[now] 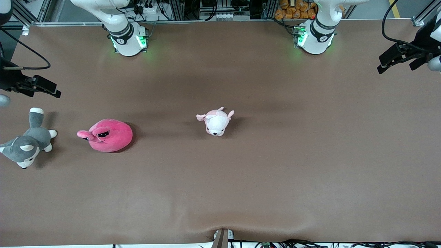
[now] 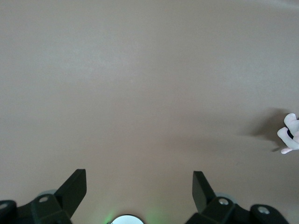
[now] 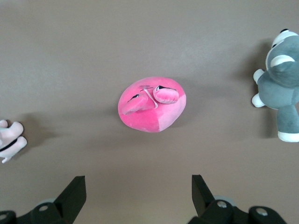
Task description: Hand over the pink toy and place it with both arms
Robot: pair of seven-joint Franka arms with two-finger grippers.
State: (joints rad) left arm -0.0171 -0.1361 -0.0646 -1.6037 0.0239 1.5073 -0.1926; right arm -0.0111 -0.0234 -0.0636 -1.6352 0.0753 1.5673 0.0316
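Observation:
The pink toy (image 1: 110, 135), a hot-pink rounded plush with floppy ears and dark eyes, lies on the brown table toward the right arm's end. It also shows in the right wrist view (image 3: 152, 105), apart from the fingers. My right gripper (image 1: 51, 90) hangs open and empty over that end of the table, its fingertips (image 3: 77, 186) wide apart. My left gripper (image 1: 386, 65) hangs open and empty over the left arm's end of the table, with only bare table between its fingertips (image 2: 79, 179).
A grey-and-white husky plush (image 1: 29, 141) lies beside the pink toy at the table's edge and shows in the right wrist view (image 3: 280, 79). A small pale pink-and-white puppy plush (image 1: 216, 121) lies mid-table; part of it shows in the left wrist view (image 2: 290, 133).

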